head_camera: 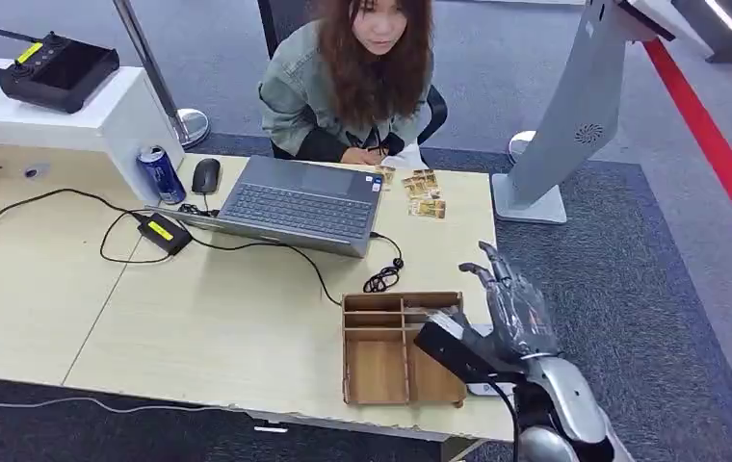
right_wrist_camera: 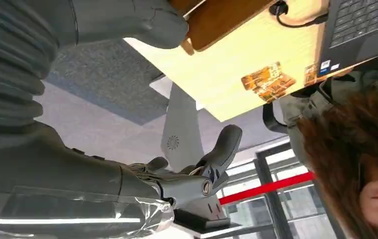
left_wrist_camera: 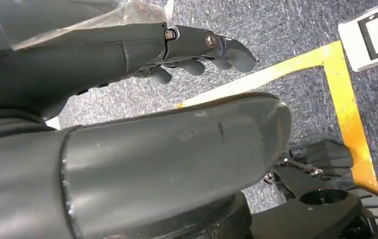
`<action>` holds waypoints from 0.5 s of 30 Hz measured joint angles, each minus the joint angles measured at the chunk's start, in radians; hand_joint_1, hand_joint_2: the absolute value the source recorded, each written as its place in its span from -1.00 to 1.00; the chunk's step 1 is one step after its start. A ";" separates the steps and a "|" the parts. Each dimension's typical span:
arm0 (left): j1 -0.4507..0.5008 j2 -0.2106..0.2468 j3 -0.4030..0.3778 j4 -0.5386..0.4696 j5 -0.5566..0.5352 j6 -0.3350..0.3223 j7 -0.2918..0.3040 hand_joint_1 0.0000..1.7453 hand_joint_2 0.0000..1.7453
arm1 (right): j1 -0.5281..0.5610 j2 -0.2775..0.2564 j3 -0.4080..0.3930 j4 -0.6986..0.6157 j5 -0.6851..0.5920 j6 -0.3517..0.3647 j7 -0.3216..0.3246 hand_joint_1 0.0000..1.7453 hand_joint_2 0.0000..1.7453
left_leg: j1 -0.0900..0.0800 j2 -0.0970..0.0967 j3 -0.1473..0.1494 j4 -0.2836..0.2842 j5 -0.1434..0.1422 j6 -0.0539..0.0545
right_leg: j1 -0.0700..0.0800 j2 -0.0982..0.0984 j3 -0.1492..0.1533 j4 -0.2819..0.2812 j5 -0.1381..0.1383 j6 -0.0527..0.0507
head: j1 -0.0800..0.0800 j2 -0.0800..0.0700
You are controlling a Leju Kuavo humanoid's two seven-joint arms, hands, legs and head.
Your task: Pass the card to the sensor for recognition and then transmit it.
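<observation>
So the right hand (head_camera: 509, 303) is hovering just past the table's right edge, next to the wooden organizer tray (head_camera: 379, 371), fingers spread and holding nothing. The left hand (left_wrist_camera: 197, 50) hangs down over grey carpet with a yellow floor stripe (left_wrist_camera: 348, 124), fingers nearly straight with nothing in them, so I'd call it open and empty.

The cards (head_camera: 423, 192) are at the far side of the table (head_camera: 198, 318), a little cluster of orange-brown ones lying flat just right of the laptop (head_camera: 300, 204) and right in front of the seated person (head_camera: 362, 82). There might be something in the tray's back compartment too, but I can't tell.

Handling-wise, my guess is a card like that is thin, light, fairly stiff and slick, and lying flat on a smooth tabletop it's annoying to lift. I'd pinch it by a short edge between thumb and finger, maybe sliding it to the table edge first. Hardly fragile, but easy to drop or fan out with its neighbours.

The grey kiosk stand (head_camera: 574, 125) to the right is probably where the sensor lives.
</observation>
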 joint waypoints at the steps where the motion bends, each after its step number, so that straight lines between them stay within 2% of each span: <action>1: 0.000 0.000 0.000 0.000 -0.001 0.000 0.000 -1.00 -1.00 | 0.000 0.004 0.002 0.000 0.000 0.000 0.000 -0.34 1.00 | 0.000 0.000 0.000 0.000 0.000 0.000 | 0.000 0.000 0.000 0.000 0.000 0.000 | 0.000 0.000; 15: -0.001 -0.002 0.000 0.000 -0.006 0.002 -0.006 -1.00 -1.00 | 0.000 0.044 0.028 0.018 -0.017 -0.025 -0.002 -0.34 1.00 | 0.000 0.000 0.000 0.000 0.000 0.000 | 0.000 0.000 0.000 0.000 0.000 0.000 | 0.000 0.000</action>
